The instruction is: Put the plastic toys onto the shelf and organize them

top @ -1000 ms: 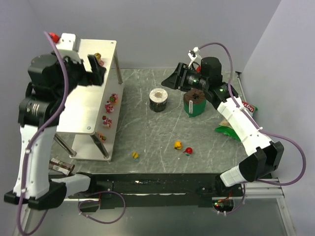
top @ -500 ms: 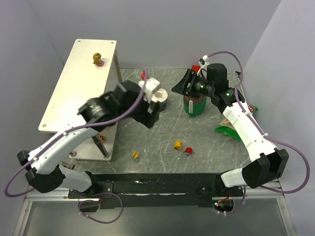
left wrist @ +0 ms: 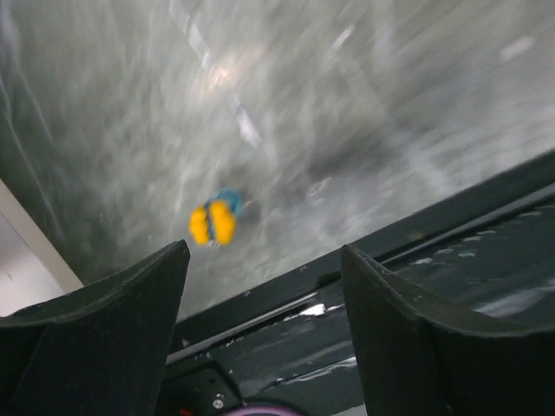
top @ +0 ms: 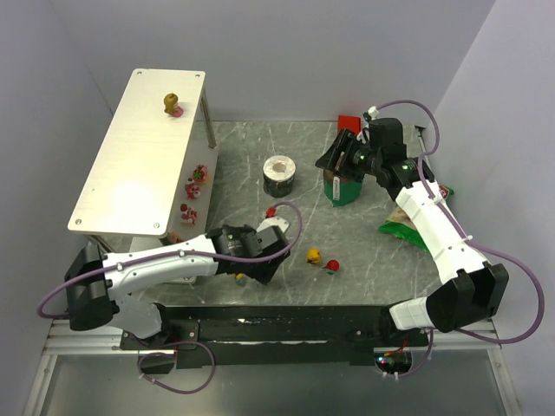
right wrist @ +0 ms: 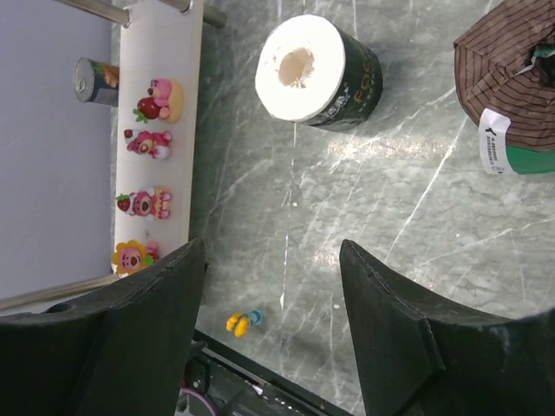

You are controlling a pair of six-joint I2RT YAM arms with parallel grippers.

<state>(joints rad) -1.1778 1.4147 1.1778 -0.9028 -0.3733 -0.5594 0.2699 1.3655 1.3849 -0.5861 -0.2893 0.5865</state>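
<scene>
1. The shelf [top: 121, 165] stands at the far left. One small figurine [top: 173, 106] sits upright near the far end of its top, and four pink bear figurines [right wrist: 149, 141] stand in a row on its lower tier, so part of the sorting looks done
2. The left gripper [left wrist: 264, 260] hangs low over the table [top: 251, 147] near its front edge, its fingers apart with nothing between them; its wrist view is blurred
3. The yellow-and-blue toy [left wrist: 215, 223] lies on the table just ahead of that gripper, off-centre towards one finger and untouched. I judge it very light, hard and smooth, so an uneven pinch could squirt it sideways. The safer hold is low across the middle of its body, with the jaws centred over it and closed gently
4. Further right, the yellow toy [top: 314, 256] and the red toy [top: 331, 265] lie just beside each other, well apart from the shelf. They probably handle the same way. Taking one may nudge the other, so each is best approached from its outer side
5. The right gripper [right wrist: 273, 256] hangs above the far right of the table, near a green cup with a brown lid [top: 342, 186]. Its fingers are wide and empty, and it is well apart from the loose toys
</scene>
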